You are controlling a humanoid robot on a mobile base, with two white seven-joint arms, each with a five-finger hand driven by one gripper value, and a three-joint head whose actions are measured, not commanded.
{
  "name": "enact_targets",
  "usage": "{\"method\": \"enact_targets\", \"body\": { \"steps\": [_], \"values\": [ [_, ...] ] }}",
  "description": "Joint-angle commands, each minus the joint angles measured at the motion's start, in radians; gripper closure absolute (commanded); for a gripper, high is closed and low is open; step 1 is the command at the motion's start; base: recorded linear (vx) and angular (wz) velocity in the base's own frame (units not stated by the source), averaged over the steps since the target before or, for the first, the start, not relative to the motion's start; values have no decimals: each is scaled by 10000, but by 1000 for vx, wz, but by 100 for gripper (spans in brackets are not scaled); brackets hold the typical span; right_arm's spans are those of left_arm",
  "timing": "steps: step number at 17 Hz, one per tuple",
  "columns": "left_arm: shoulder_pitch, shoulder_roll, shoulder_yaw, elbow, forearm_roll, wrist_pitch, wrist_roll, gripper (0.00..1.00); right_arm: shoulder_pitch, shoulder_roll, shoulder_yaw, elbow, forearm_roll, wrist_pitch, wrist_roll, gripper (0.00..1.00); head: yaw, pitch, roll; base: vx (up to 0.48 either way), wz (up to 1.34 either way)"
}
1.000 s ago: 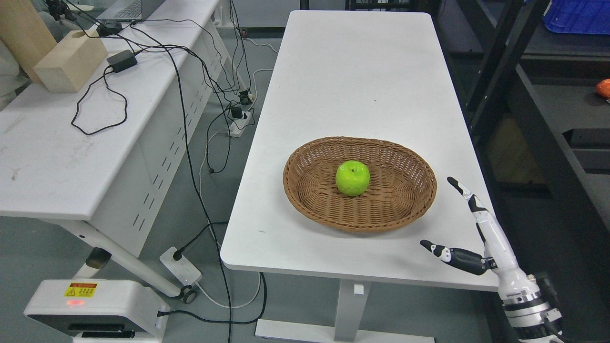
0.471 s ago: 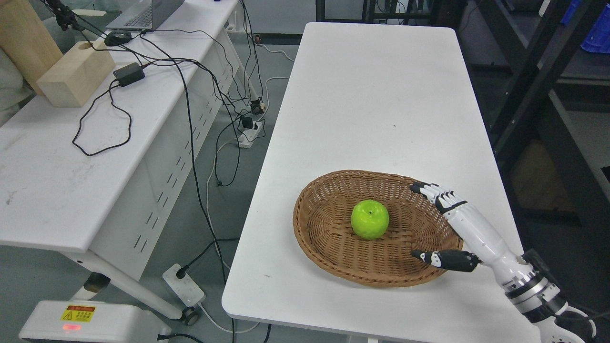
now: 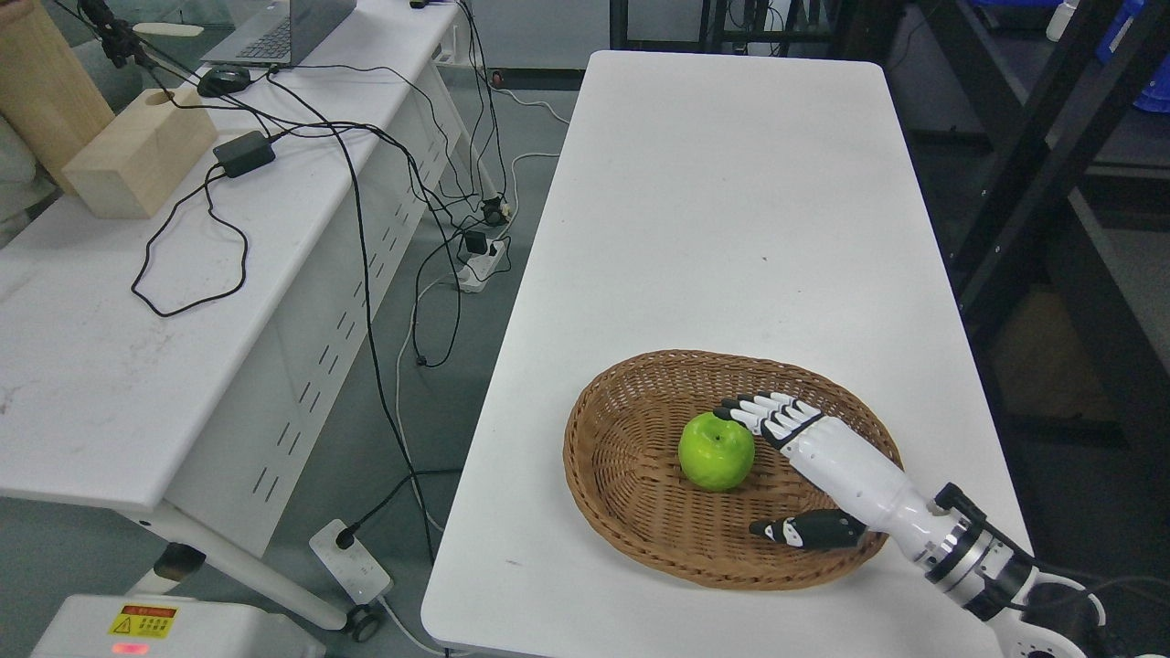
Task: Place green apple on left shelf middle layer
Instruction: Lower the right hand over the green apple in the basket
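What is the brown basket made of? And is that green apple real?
The basket looks like woven wicker: brown strands cross in a weave. The green apple is very shiny and even, so it may be plastic, though I can't be sure.

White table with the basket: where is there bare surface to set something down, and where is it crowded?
The white table is bare from the wicker basket to its far edge, plus a strip at its near left corner. The basket is crowded: the green apple sits inside with the open right hand beside it. The left desk is strewn with cables.
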Motion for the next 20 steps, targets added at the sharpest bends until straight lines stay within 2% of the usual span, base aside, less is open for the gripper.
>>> {"method": "enact_targets", "body": {
  "steps": [1, 5, 8, 13, 20],
  "values": [
    [0, 175, -1, -2, -1, 12, -8, 0, -473, -419, 1331, 4, 603, 53, 84, 0, 0, 0, 0, 0, 0],
    [0, 175, -1, -2, -1, 12, 8, 0, -1101, -113, 1805, 264, 801, 205, 84, 0, 0, 0, 0, 0, 0],
    [0, 175, -1, -2, -1, -4, -8, 0, -1393, -97, 1837, 815, 1047, 681, 175, 0, 0, 0, 0, 0, 0],
    [0, 175, -1, -2, -1, 12, 8, 0, -1762, -112, 1898, 1537, 1231, 728, 345, 0, 0, 0, 0, 0, 0],
    [0, 175, -1, -2, -1, -3, -8, 0, -1992, -143, 1899, 1661, 1277, 988, 360, 0, 0, 0, 0, 0, 0]
  ]
}}
